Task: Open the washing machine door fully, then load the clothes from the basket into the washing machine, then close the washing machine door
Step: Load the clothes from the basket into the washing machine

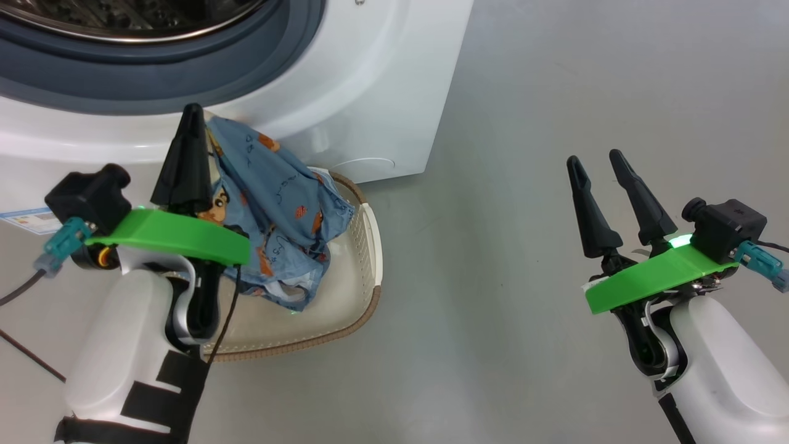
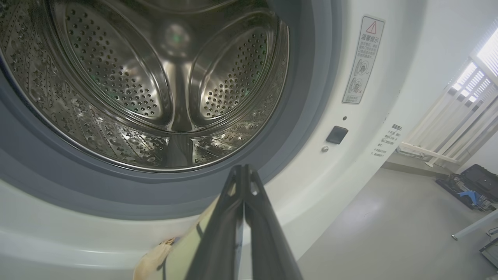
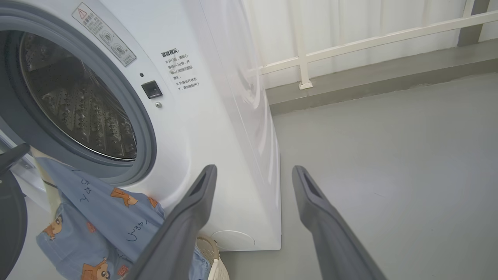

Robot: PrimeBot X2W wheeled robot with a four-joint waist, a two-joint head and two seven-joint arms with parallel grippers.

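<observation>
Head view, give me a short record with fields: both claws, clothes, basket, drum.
left claw: shut on the clothes, held up before the washing machine
right claw: open, empty, above the floor
clothes: blue printed fabric, lower end in the basket
basket: on the floor by the machine's front
drum: no clothes visible inside

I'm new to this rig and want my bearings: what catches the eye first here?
The left end effector, shut on the light blue cartoon-print clothes, holds them up over the basket, just below the open mouth of the washing machine. At the lower right, the right end effector hangs open over the grey floor.
</observation>
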